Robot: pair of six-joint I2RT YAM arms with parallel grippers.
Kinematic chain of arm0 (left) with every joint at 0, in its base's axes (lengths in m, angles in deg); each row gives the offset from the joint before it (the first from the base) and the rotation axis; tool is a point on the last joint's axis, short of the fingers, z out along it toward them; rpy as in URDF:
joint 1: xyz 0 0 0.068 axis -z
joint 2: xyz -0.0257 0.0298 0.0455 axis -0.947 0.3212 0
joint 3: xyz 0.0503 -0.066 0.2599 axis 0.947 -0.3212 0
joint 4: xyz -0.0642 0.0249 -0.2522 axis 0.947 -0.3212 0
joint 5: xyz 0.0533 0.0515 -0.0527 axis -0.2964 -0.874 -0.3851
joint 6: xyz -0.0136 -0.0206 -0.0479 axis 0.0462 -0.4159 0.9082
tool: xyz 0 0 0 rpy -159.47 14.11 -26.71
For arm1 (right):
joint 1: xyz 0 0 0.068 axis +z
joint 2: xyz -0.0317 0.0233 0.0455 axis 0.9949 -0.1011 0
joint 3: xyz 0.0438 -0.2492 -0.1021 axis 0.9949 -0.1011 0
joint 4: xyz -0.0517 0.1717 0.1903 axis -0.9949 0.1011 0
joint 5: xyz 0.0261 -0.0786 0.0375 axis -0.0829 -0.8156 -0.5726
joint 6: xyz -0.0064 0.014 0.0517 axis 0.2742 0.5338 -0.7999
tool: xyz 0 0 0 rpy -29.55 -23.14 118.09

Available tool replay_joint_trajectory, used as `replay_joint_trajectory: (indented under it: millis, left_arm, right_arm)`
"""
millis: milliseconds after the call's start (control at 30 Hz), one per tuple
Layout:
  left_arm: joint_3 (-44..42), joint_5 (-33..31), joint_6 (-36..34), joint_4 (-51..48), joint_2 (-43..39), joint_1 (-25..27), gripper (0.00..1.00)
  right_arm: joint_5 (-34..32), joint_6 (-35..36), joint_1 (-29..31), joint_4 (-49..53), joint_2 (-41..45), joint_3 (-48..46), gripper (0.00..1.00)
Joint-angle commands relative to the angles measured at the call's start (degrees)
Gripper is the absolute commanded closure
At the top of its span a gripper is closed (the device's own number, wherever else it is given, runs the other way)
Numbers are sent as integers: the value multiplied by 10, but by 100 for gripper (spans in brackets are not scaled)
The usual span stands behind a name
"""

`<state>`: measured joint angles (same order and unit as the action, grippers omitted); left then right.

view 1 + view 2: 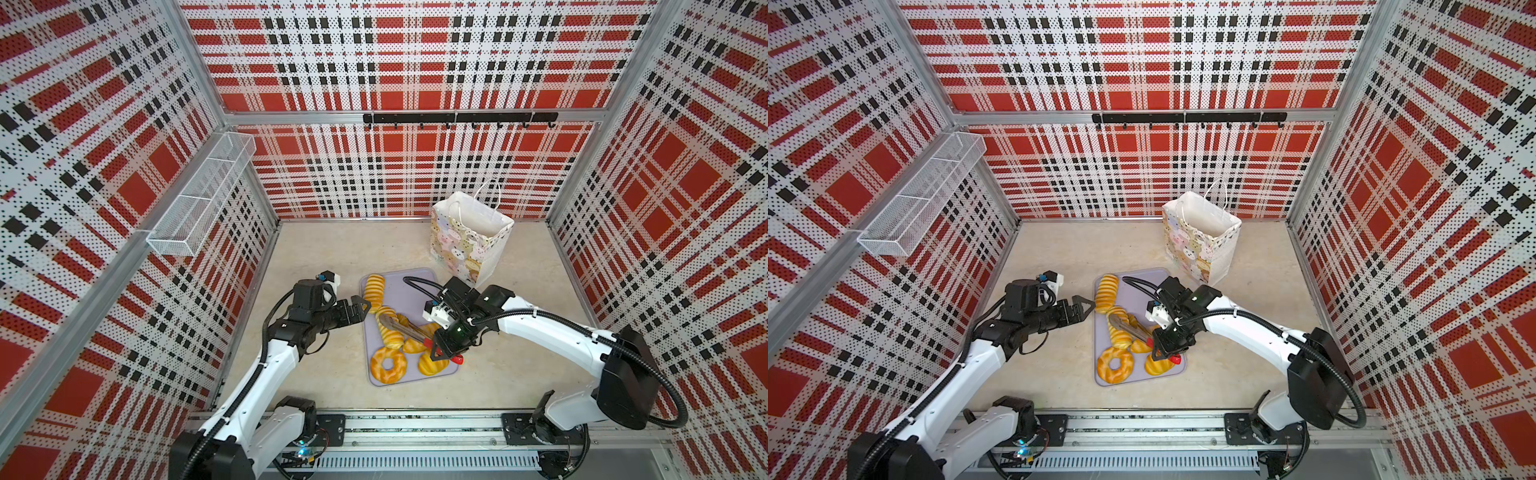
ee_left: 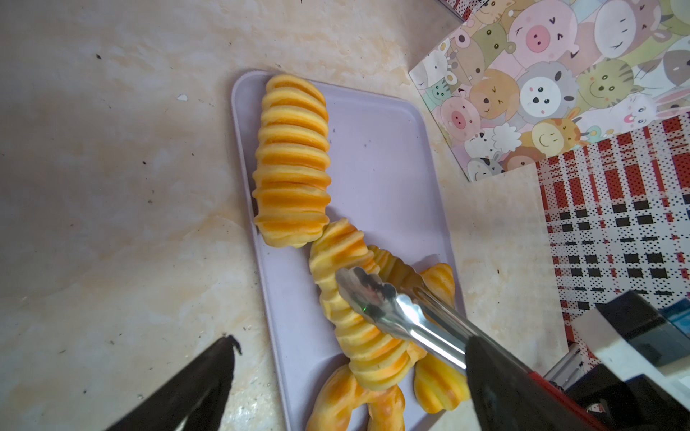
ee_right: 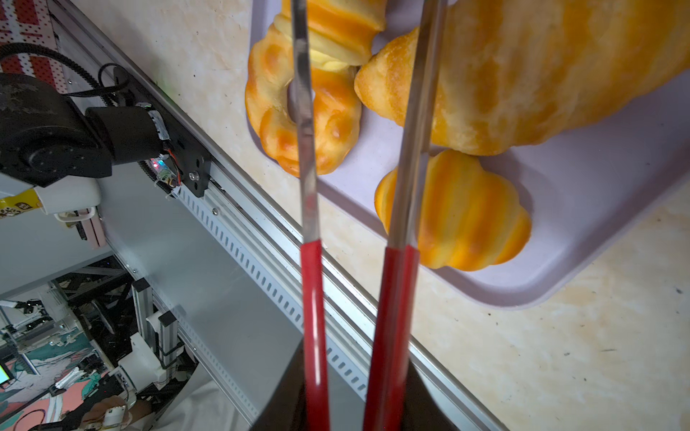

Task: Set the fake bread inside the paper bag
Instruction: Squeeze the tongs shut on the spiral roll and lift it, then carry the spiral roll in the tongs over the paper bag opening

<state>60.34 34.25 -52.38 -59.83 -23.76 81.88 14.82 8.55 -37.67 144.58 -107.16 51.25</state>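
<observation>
While right tool point(image 1: 444, 355) grips tongs point(image 1: 405, 329) above tray point(image 1: 409, 286), left tool point(image 1: 360, 308) gapes beside its edge.

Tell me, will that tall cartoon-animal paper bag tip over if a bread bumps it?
Quite possibly. The paper bag stands tall on a narrow base, unsupported, so a bump could tip or slide it. Its thin paper walls would probably crease rather than resist. The cord handles look thin and would likely flop.

About six breads point(image 1: 374, 286), one bag point(image 1: 469, 245), tray point(image 1: 415, 278), tongs point(image 1: 405, 330)
</observation>
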Motion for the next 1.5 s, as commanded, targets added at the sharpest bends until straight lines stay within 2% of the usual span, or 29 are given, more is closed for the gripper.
replay_joint_trajectory:
  millis: [0, 300, 500, 733, 867, 1233, 1467]
  left_arm:
    - [-1, 9, -12, 3, -9, 1, 2]
    - [5, 10, 3, 22, -53, -23, 2]
    - [-8, 15, 56, 98, -86, -25, 2]
    - [-27, 22, 113, 176, -119, -24, 2]
    - [-32, 23, 117, 198, -133, -24, 2]
    - [-37, 26, 130, 291, -152, -11, 2]
    - [-44, 12, 137, 352, -138, 12, 2]
  right_arm:
    - [-9, 6, 6, 6, 6, 25, 77]
    - [-86, -16, 0, -21, 86, 31, 79]
    - [-147, 13, -12, -54, 146, 25, 78]
    - [-186, 47, -20, -149, 222, -6, 77]
    - [-211, 54, -19, -208, 278, -41, 78]
    - [-333, 67, -20, -345, 427, -156, 79]
    - [-380, 94, -20, -440, 451, -187, 79]
